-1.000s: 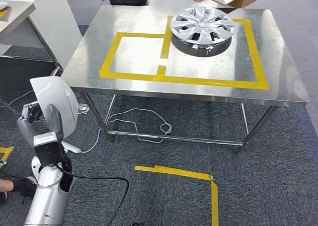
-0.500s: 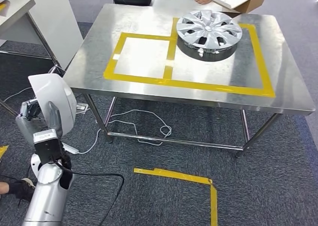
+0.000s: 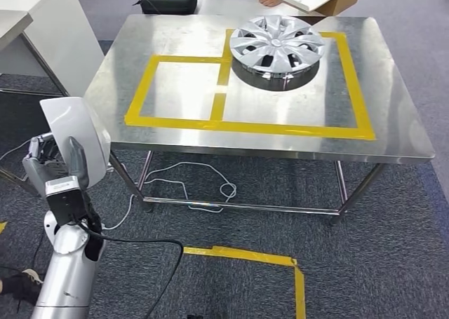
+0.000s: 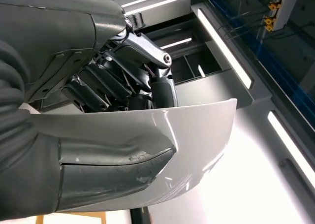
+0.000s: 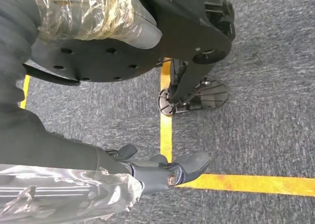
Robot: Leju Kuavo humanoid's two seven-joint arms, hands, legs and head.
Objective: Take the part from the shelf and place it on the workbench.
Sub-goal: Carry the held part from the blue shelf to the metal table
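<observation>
On the worktop (image 3: 254, 140), a hubcap (image 3: 277, 44) fills the far right taped square; the left square (image 3: 179, 87) and near edge lie bare.

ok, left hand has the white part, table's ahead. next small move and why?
Probably step closer to the table first. The left hand holds the white part low, beside the table's near corner and below its top. The left taped square is bare; the hubcap sits in the right one.
</observation>
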